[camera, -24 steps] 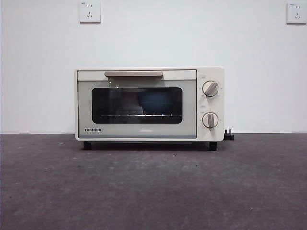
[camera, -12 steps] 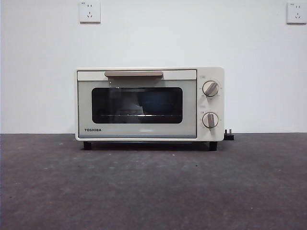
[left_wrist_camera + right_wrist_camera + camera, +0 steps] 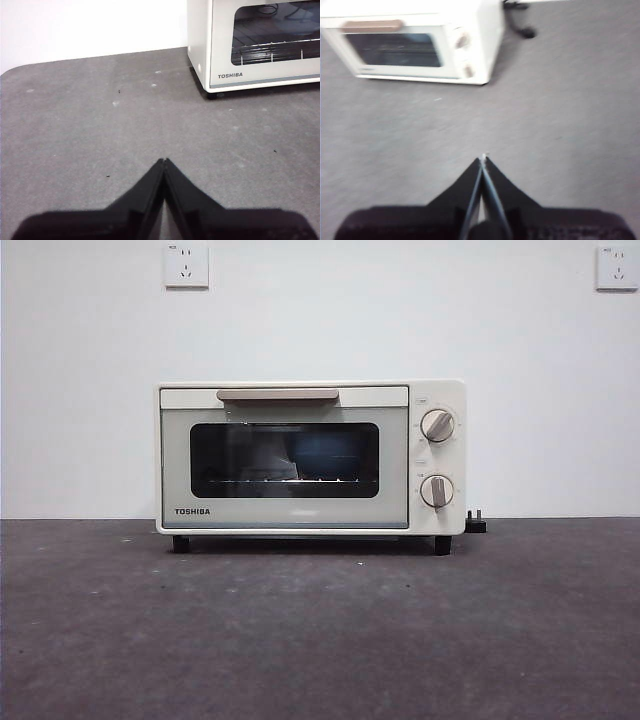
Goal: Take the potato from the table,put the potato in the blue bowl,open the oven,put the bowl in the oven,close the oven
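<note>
From the front view I saw the oven (image 3: 311, 458) standing on the bench (image 3: 320, 630) with its door shut, handle (image 3: 278, 394) up against the top edge, and behind the dark glass a blue shape that I took to be the blue bowl (image 3: 330, 455) sitting on the rack; the potato I could not make out, so I judged it to be inside the bowl, hidden by the rim and the tinted window. No arm showed in that view. On the left wrist view the left claw (image 3: 164, 161) hung over bare bench with its 2 jaws pressed together on nothing, the oven's near corner and its rack visible well ahead of it. On the right wrist view, which was blurred, the right claw (image 3: 483, 159) was likewise closed on nothing above the bench, well apart from the oven, whose 2 knobs (image 3: 463, 41) and plug lead I could just pick out. By my reading all 5 steps were done: potato bowled, bowl loaded, door closed, with nothing left but to park the arms.
</note>
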